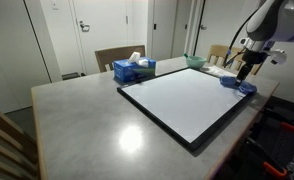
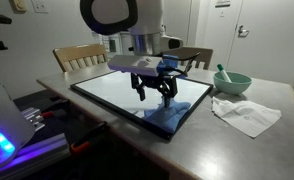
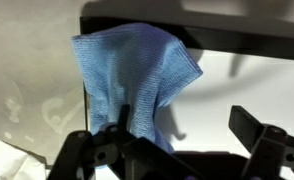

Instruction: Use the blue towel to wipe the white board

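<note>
The white board (image 1: 187, 100) with a black frame lies flat on the grey table; it also shows in an exterior view (image 2: 117, 90). The blue towel (image 1: 237, 84) lies bunched on the board's edge near a corner, and shows in an exterior view (image 2: 174, 116) and in the wrist view (image 3: 132, 70). My gripper (image 2: 156, 95) hangs just above the towel with its fingers spread apart, as it also does in an exterior view (image 1: 246, 70). In the wrist view the gripper (image 3: 187, 135) is open, with the towel reaching up beside one finger and between the two.
A blue tissue box (image 1: 134, 69) stands beyond the board. A green bowl (image 2: 231, 81) and a crumpled white cloth (image 2: 245, 113) lie on the table beside the board. Wooden chairs (image 1: 115, 56) stand at the table's far side.
</note>
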Controlling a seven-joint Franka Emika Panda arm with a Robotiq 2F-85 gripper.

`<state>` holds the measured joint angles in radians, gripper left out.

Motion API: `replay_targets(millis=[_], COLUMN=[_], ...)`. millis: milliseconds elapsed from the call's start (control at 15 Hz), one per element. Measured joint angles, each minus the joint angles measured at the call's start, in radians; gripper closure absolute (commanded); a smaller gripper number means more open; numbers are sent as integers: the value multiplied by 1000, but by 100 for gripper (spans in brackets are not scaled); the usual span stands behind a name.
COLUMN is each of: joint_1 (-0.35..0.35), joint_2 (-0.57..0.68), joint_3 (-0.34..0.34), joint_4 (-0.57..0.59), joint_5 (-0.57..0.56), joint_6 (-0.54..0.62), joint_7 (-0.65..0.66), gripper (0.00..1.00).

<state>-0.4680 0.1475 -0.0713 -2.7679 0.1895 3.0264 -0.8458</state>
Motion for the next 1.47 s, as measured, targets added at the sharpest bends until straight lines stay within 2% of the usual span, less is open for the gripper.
replay_targets(millis=[400, 667, 733, 933, 1000, 1067, 1200, 1467], joint_1=[-47, -94, -98, -101, -100, -98, -94, -92], joint_2=[8, 27, 32, 50, 57, 64, 82, 100], joint_3=[-29, 17, 22, 22, 17, 9, -7, -11], joint_4=[8, 16, 19, 32, 35, 39, 47, 58], joint_5=[-28, -16, -16, -27, -38, -52, -72, -77], joint_6=[-3, -4, -4, -3, -2, -1, 0, -1], joint_7=[-104, -226, -244, -264, -264, -264, -263, -262], gripper=[0, 0, 7, 8, 15, 31, 48, 76])
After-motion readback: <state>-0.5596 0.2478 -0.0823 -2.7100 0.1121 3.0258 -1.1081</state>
